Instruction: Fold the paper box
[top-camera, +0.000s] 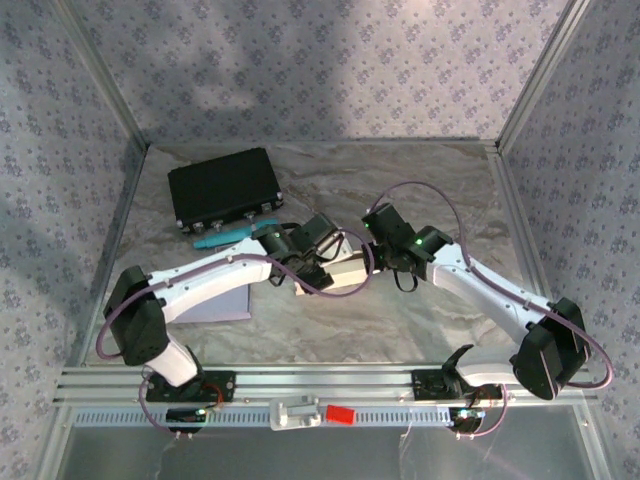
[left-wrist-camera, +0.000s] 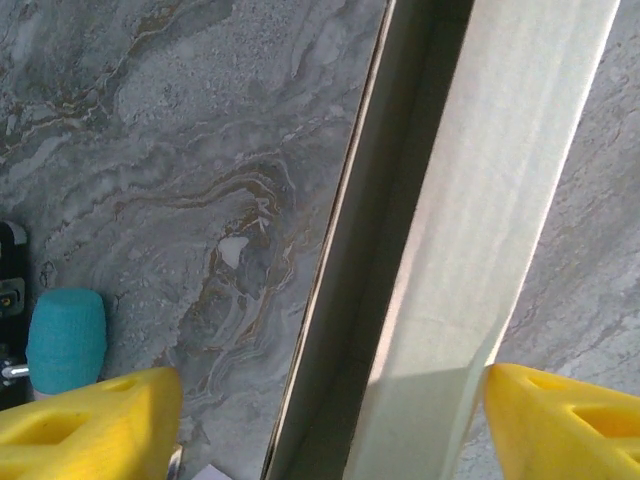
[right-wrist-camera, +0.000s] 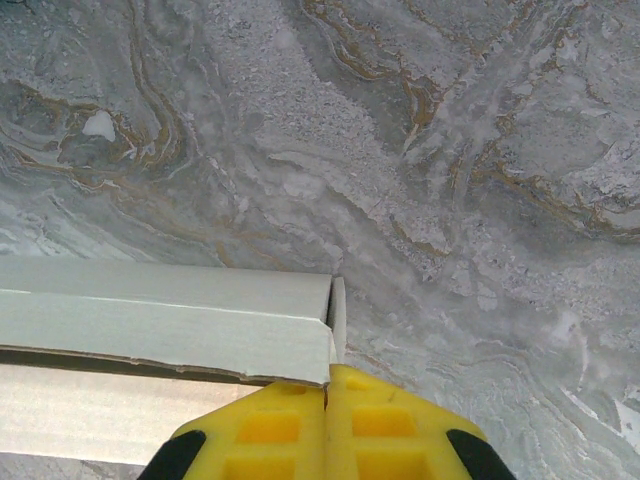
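Note:
The paper box (top-camera: 340, 275), cream card and partly folded, lies at the table's middle. My left gripper (top-camera: 312, 268) hangs over its left end, open. In the left wrist view the yellow fingers (left-wrist-camera: 90, 425) stand wide apart astride the paper box's (left-wrist-camera: 500, 200) upright wall and its dark inside, gripping nothing. My right gripper (top-camera: 375, 255) is at the box's right end. In the right wrist view the right gripper (right-wrist-camera: 328, 400) is shut, its tips against the corner of the paper box (right-wrist-camera: 180, 320), beside a small end tab (right-wrist-camera: 338, 315).
A black case (top-camera: 225, 188) lies at the back left with a teal tool (top-camera: 225, 238) in front of it; the teal tool (left-wrist-camera: 65, 338) also lies left of my left fingers. A pale sheet (top-camera: 220, 305) rests under the left arm. Patterned walls enclose the table.

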